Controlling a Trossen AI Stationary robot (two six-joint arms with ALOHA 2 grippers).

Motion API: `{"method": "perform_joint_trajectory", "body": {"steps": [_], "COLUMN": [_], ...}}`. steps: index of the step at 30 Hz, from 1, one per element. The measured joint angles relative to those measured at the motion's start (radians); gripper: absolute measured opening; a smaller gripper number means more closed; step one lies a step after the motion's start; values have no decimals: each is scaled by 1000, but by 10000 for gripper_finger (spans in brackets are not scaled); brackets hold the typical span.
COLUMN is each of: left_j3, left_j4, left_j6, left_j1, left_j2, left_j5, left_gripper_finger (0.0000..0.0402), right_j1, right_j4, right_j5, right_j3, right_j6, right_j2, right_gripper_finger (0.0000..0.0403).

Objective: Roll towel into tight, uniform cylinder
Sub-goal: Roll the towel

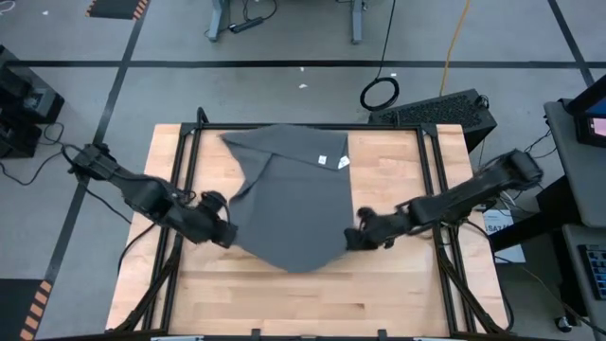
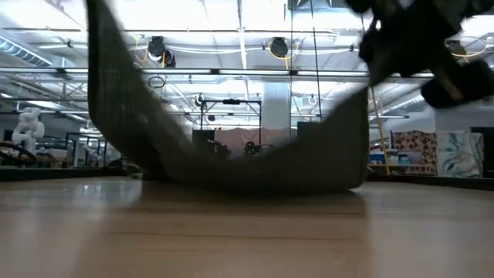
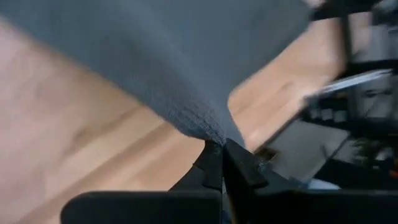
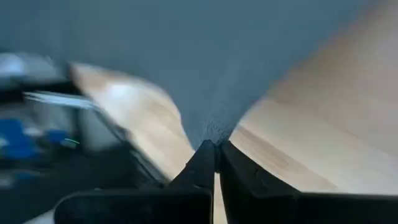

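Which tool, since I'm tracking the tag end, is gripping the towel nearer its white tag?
The right tool, pinching the towel at its right edge; the white tag lies on that side, farther from the left tool.

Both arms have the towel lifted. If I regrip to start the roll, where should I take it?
Probably the towel far edge beside the white tag, from the far side: it lies flat there, while both near corners hang pinched and the middle sags.

You can't see the left gripper (image 2: 96, 15) in the low view: it's cut off at the 11 o'clock edge. The right gripper (image 2: 432, 54) there is a blur at 1 o'clock. The towel (image 1: 289, 204) hides the tabletop centre. Both wrist backgrounds are smeared, unreadable.
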Motion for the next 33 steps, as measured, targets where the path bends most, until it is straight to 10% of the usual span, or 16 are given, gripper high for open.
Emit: {"method": "perform_joint_trajectory", "body": {"steps": [7,12,19,28,33], "left_j3": [238,430,581,583,585], "left_j4": [-129,49,444,364,419], "left_j6": [200,581,1100,1043,1118], "left_j1": [98,183,281,346,426], "left_j2": [-29,-34,-28,2,32], "left_j5": [-353,-550,-557,-440,-552], "left_gripper_finger": [1,1,1,1,1], "right_j1": [-75,-152,-223,-250,-317], "right_j4": [60,442,577,218,274], "right_j5": [414,588,594,494,587], "right_j3": [5,6,200,502,602], "right_j6": [-111,-408,-856,-945,-1051], "right_j2": [-299,-432,-438,-309,-242], "right_gripper_finger": [1,1,0,0,0]}}
